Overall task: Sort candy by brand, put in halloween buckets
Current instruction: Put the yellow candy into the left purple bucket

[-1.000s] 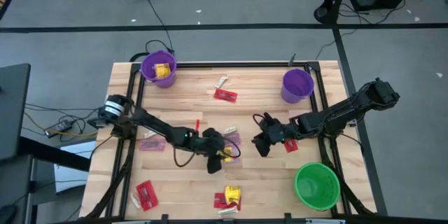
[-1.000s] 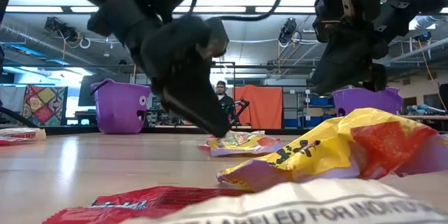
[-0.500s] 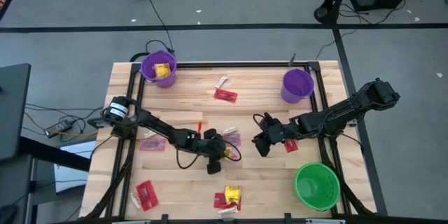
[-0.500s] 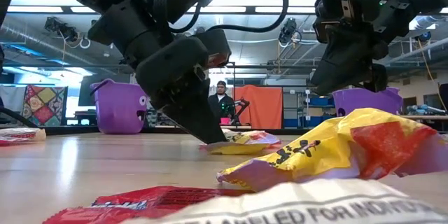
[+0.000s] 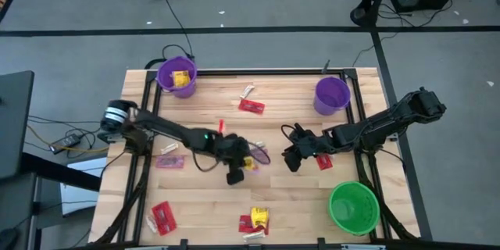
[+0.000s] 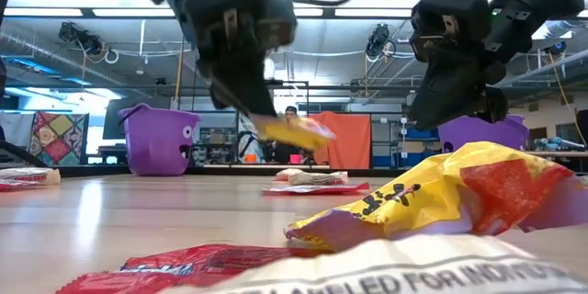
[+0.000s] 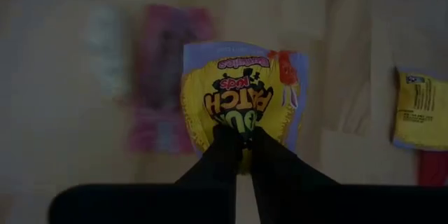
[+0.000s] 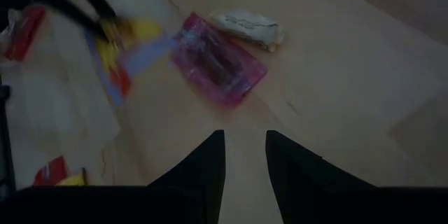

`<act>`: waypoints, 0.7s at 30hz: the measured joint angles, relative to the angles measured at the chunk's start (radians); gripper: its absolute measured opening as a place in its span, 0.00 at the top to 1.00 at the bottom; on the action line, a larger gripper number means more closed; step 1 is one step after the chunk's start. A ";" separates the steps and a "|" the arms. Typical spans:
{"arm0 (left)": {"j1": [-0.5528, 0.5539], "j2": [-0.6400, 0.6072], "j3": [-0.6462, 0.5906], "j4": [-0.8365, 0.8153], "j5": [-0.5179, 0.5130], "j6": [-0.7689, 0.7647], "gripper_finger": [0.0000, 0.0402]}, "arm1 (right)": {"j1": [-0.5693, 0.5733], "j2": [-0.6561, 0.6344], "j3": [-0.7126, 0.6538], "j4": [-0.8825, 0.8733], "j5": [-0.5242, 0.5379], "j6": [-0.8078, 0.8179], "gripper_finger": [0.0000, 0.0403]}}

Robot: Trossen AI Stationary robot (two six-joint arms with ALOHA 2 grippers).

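Fingers (image 7: 238,150) of left arm hide yellow candy's (image 7: 241,101) lower edge.

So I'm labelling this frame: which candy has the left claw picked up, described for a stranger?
Start at the wooden table and find the left claw near its middle. It is shut on a yellow packet with a lilac border, lifted clear of the wood. The pink packet and the pale wrapped piece beside it lie flat on the table.

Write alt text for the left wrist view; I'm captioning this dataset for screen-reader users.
The left gripper pinches a yellow Sour Patch Kids packet by its edge, above a wooden table. Blurred below lie a pink wrapper and another yellow packet.
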 joint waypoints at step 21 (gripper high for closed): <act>0.674 -0.372 0.007 -0.433 -0.154 0.247 0.94 | -0.051 0.000 0.000 0.024 0.022 0.001 0.71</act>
